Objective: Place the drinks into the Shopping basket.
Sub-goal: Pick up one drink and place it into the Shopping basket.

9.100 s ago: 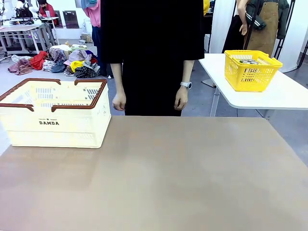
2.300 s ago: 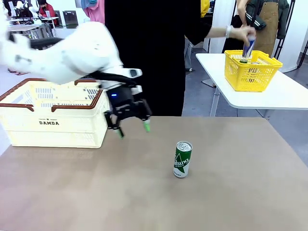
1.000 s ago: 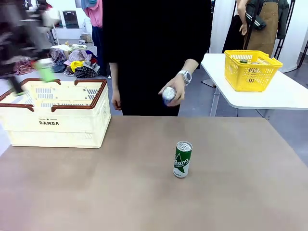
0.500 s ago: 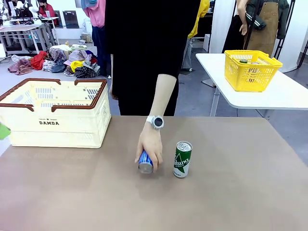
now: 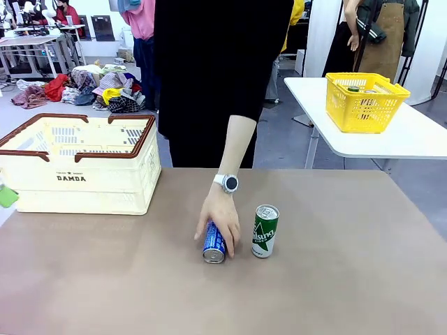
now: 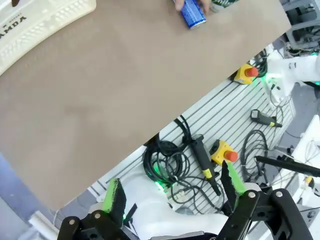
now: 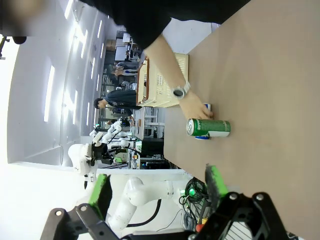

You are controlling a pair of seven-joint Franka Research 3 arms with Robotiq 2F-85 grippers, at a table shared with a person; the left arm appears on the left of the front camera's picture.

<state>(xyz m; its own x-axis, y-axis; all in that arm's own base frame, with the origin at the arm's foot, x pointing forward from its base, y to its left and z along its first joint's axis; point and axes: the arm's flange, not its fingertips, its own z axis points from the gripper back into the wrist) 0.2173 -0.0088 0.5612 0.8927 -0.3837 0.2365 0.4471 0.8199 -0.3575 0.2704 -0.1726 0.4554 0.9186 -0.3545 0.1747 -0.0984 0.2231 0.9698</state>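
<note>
Grey floor — white side table beyond

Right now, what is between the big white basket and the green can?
In the front view, mostly bare table, then the person's hand resting on a blue can, just beside the green can.

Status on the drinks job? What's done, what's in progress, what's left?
Done: nothing visible; the visible inside of the Shopping basket holds no can. In hand: a person's hand rests on the blue can, lying on the table beside the upright green can. To do: both cans; left gripper and right gripper are open, away from them.
</note>
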